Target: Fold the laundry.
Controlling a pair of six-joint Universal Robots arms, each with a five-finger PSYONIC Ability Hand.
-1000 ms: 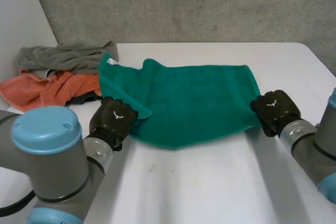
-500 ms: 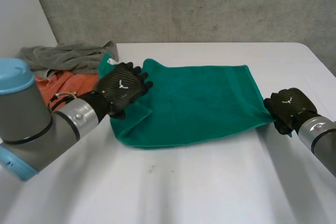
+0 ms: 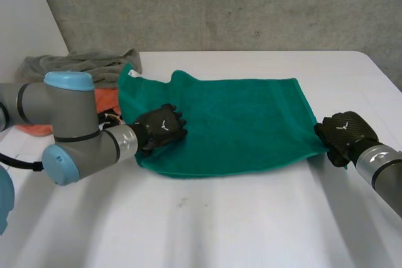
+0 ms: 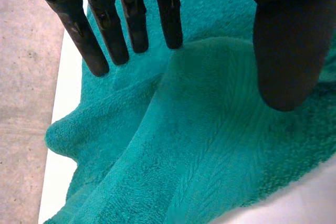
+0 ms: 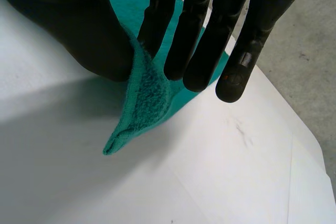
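The green towel [image 3: 239,120] is lying spread out on the white table [image 3: 251,218], stretching from one hand across to the other.

The left hand [image 3: 162,128] is sitting palm-down on the towel's end, just inside its edge, with the left arm [image 3: 69,127] reaching in low behind it. In the left wrist view its fingers [image 4: 134,19] are pointing out straight and slightly spread, and the thumb [image 4: 286,51] is standing well apart from them, so the hand is spread out and is not gripping anything. A soft raised fold of the towel [image 4: 210,145] is humping up under the palm, between the fingers and the thumb. The fingertips seem to be resting on the cloth, though I cannot tell for sure whether they are pressing or just hovering over it.

The right hand [image 3: 342,133] is holding the towel at the opposite end, at the corner nearest the robot. In the right wrist view the fingers [image 5: 199,35] are closing against the thumb [image 5: 79,30] with the cloth caught between them. That is a plain pinch, and the tip of the corner [image 5: 144,103] is poking out past the fingertips and hanging just above the table [image 5: 220,171].

Beyond the left hand, past the towel's edge, a grey cloth [image 3: 81,64] is lying crumpled, and an orange cloth [image 3: 107,100] is showing beside it, partly hidden behind the left arm.
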